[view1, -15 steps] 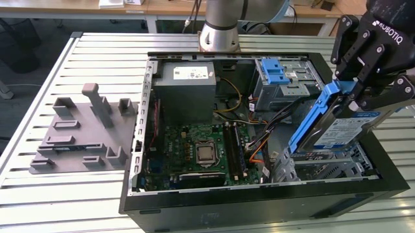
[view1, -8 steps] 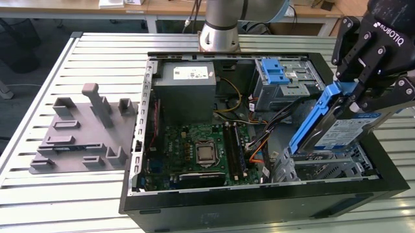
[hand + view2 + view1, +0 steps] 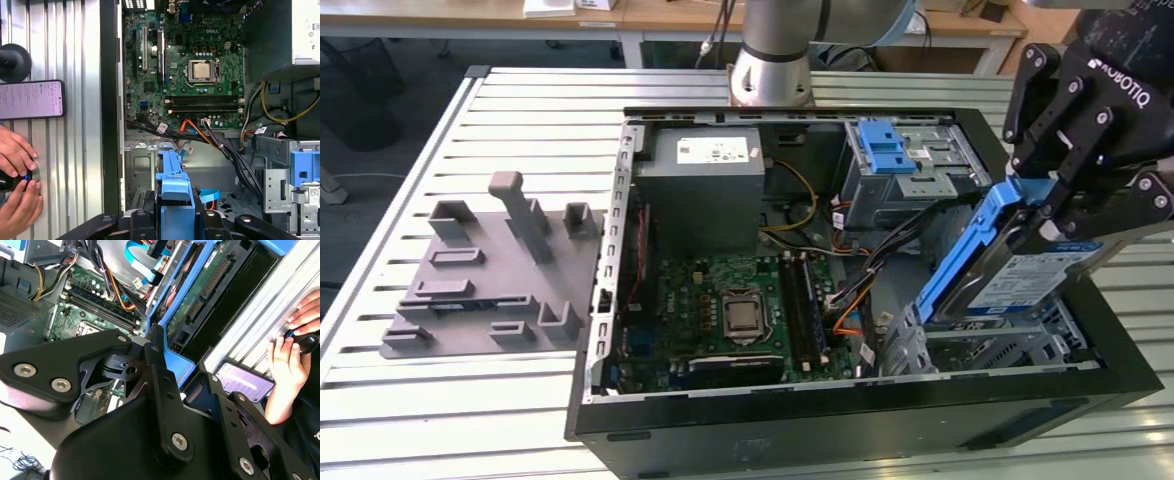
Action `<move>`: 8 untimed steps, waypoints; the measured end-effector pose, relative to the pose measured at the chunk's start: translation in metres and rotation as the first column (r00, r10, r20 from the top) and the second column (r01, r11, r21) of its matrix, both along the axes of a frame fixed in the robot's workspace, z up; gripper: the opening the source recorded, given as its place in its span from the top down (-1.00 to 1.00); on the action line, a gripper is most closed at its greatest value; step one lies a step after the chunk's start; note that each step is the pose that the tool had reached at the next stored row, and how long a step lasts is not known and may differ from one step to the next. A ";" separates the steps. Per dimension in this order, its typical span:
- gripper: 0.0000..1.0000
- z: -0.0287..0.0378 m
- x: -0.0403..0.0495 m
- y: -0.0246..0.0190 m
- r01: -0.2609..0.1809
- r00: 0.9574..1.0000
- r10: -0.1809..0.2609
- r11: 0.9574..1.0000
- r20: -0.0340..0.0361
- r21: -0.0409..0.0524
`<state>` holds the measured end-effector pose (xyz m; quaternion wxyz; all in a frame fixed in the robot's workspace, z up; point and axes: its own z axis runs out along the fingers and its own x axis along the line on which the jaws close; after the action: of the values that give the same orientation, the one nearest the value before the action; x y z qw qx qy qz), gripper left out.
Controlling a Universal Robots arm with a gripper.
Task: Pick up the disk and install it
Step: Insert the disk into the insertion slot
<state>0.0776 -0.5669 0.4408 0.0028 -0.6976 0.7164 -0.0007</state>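
Pincer (image 3: 1067, 215) clamped around the tilted disk (image 3: 1014, 270) edge.

Cables (image 3: 881, 262) cross the case (image 3: 1107, 350) beside the drive cage (image 3: 914, 160).

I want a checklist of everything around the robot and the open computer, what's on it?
Surface: slatted metal table.
Job's things: disk in its blue bracket, tilted above the case's metal bay, not seated.
Clutter: grey holder block on the exterior view's left; phone beside the computer case.
Hand: hand shut on the disk.
Cables: loose bundle beside the motherboard.
Surroundings: a person's hands on the table.
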 end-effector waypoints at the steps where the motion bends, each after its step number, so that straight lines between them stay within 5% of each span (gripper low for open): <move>1: 0.27 -0.0005 0.0000 -0.0006 -0.001 1.000 0.001 1.000 0.000 0.000; 8: 0.27 -0.0039 0.0000 -0.0012 -0.016 1.000 0.016 1.000 0.000 0.000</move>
<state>0.0776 -0.5681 0.4369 0.0028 -0.7033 0.7109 -0.0007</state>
